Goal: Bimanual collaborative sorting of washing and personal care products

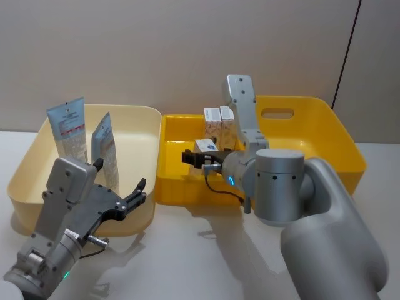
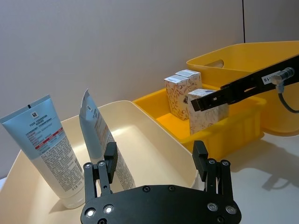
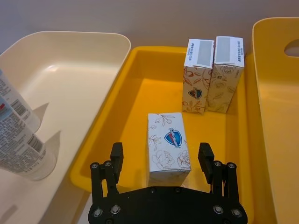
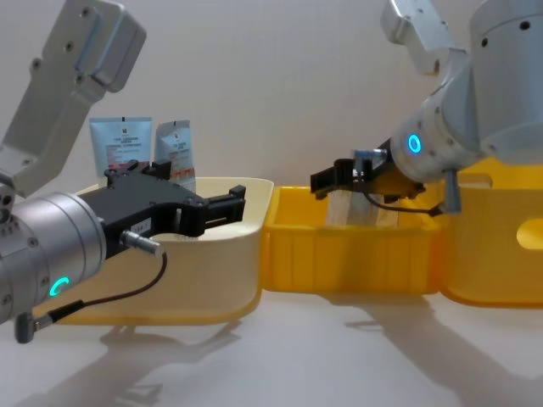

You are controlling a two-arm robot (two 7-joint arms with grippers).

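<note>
Claws first: the left gripper (image 2: 155, 156) hangs spread and empty at the near wall of the cream tub (image 2: 140, 110), where two blue tubes (image 2: 44, 140) stand upright. Farther in, the right gripper (image 3: 161, 151) straddles a lone carton (image 3: 168, 149) in the yellow tray (image 3: 140, 79), its fingers apart on either side and touching nothing. If a grasp is meant, it should centre, close squarely on the side faces, then lift straight, clear of the back cartons (image 3: 196, 74).

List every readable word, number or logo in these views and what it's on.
"10": white tag on the right claw finger.
"Safeguard": blue shield logo on the near carton.
Too small to read: labels on the back cartons; white-and-red print on the tubes.
</note>
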